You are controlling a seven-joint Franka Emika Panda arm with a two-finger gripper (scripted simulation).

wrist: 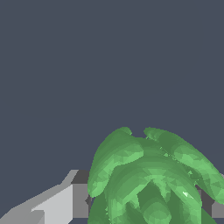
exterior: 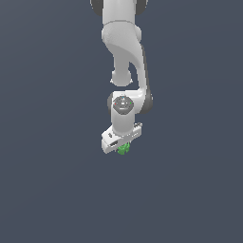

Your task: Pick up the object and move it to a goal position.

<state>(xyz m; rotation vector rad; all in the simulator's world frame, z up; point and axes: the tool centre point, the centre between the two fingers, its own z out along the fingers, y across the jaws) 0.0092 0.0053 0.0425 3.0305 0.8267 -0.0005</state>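
The object (exterior: pixel 124 149) is a small bright green lumpy thing sitting directly under the white hand of the arm in the exterior view. My gripper (exterior: pixel 123 147) points down and the green lump sits between its fingers, which are mostly hidden by the hand. In the wrist view the object (wrist: pixel 148 179) fills the lower right as a cluster of green lobes. A grey and white finger (wrist: pixel 65 201) presses at one side of it and a dark pad edge (wrist: pixel 209 203) shows at the other side. The gripper looks shut on it.
The white arm (exterior: pixel 124 52) comes down from the top of the exterior view. Around it there is only a flat dark grey-blue surface (exterior: pixel 47 166), with no other objects or edges in sight.
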